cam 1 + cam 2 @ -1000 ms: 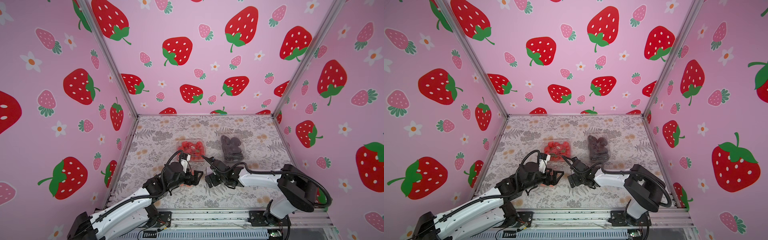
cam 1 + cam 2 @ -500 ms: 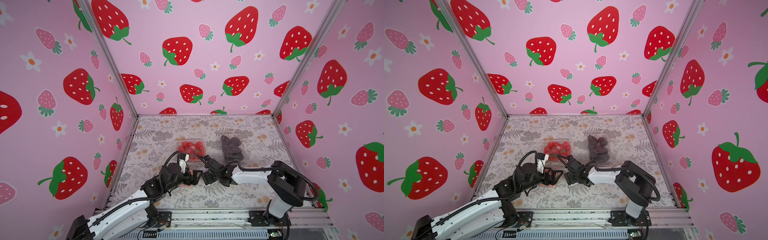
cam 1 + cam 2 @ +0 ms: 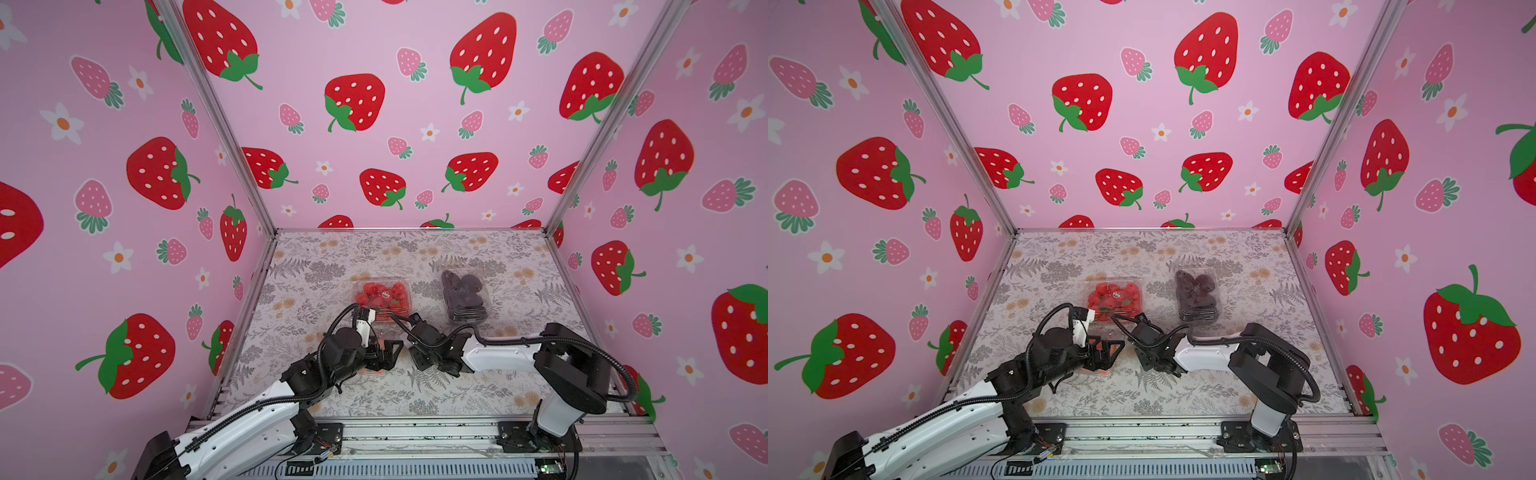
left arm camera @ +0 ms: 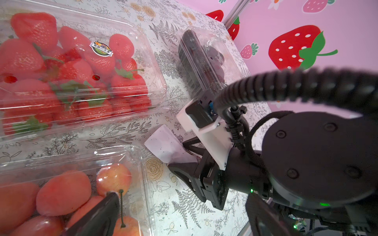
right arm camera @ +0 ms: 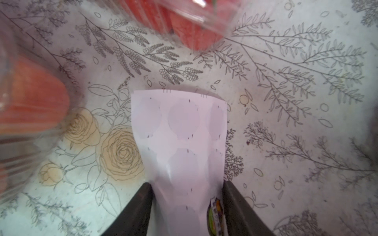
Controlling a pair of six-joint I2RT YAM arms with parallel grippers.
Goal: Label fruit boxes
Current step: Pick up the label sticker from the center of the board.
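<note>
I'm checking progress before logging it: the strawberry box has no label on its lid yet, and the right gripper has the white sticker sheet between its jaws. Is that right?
Not quite. The strawberry box already carries a round label on its lid, as the left wrist view shows. The rest holds: the white sticker sheet sits between the jaws of the right gripper.

Both arms: white link shells, black joint housings. Left arm (image 3: 257, 428): small holes dot the white forearm. Right arm (image 3: 498, 357): round black joint cover (image 4: 319, 159) with recessed screws, green indicator lights (image 4: 324, 204) beside it; black corrugated cable conduit (image 4: 306, 81); white camera bracket (image 4: 212, 141). Right gripper (image 5: 187, 182): matte black, wedge-shaped fingers.
</note>
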